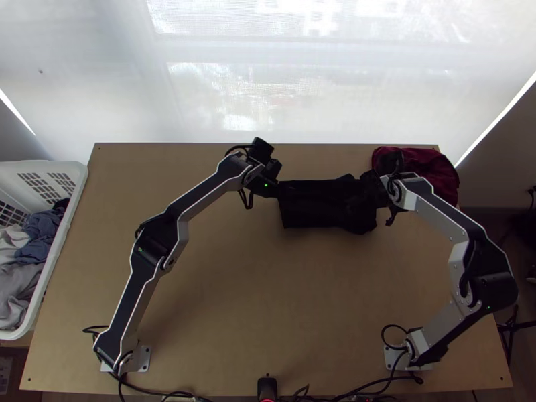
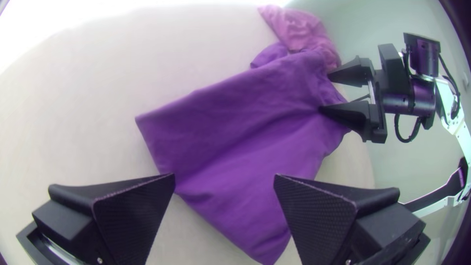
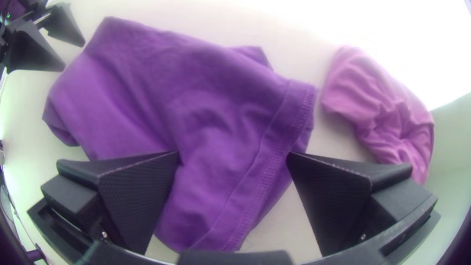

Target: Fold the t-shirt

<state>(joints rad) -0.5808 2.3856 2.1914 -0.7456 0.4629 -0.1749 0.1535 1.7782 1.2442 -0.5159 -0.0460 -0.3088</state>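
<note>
Though spread, left claw [image 1: 281,189] and right claw [image 1: 362,197] at shirt [image 1: 315,206] edges, roomy table [image 1: 268,288] nearside.

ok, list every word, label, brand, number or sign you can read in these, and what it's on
None can be read.
T-shirt: no lettering on the parts of the cloth in sight.
Dark red cloth: no lettering made out.
Left arm and right arm: small green lights; any marks are too small to read.
Box at the lower left edge: faint marks, too small to tell whether they are print.
</note>
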